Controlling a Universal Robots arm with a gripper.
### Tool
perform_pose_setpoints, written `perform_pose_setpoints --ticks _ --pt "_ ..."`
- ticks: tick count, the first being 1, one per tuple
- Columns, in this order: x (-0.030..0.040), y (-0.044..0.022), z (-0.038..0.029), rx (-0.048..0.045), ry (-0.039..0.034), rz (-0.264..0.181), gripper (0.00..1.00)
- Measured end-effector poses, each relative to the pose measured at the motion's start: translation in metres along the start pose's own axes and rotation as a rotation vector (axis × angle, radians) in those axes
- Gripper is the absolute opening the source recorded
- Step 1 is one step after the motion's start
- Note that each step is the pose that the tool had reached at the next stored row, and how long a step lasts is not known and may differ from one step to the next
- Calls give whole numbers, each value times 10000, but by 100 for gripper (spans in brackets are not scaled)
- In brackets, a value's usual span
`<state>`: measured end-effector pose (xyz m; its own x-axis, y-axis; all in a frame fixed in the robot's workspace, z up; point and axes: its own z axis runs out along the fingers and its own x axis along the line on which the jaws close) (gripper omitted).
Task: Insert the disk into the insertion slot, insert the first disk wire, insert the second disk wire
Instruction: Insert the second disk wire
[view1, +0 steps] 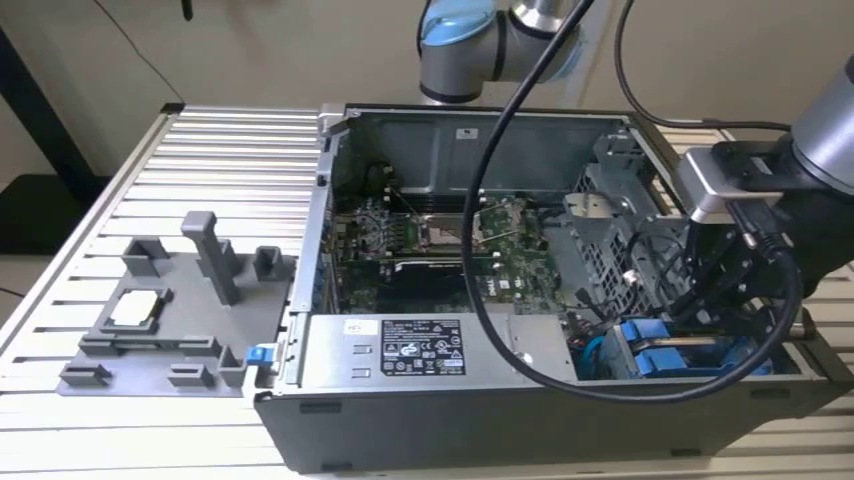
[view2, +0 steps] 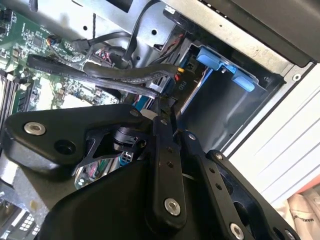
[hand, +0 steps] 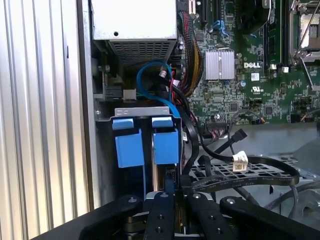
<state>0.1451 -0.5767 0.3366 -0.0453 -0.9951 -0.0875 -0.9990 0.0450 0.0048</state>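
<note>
Disk, silver-grey in its bright blue plastic carrier (hand: 165, 145), sits seated in the perforated grey sheet-metal slot (hand: 142, 112) at the case's front corner. Black gripper (hand: 170, 200) hovers just behind it — jaws nearly closed, though whether they pinch a wire I cannot tell. Thin black wires (hand: 250, 175) look limp and fragile — best held by the connector.

Matt grey sheet metal is seen in the computer case (view1: 441, 420), and ribbed pale metal in the table (view1: 200, 150). The carrier tabs (hand: 145, 142) look like smooth blue plastic. The gripper (hand: 175, 200) linkage appears matt black, probably metal.
</note>
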Motion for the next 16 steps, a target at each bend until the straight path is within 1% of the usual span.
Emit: perform_pose_setpoints --ticks 2,3,5,6,11,13,16 --pt "0 0 3 1 2 8 16" --pt "1 0 5 -2 -2 10 18" --pt "0 -2 2 -25 -4 12 18" --pt "-1 -5 -8 -52 -5 14 24" --pt "-7 -14 -97 -209 6 38 24" --pt "-9 -13 -125 -237 7 46 24" --pt "-13 -14 -162 -245 8 54 24"
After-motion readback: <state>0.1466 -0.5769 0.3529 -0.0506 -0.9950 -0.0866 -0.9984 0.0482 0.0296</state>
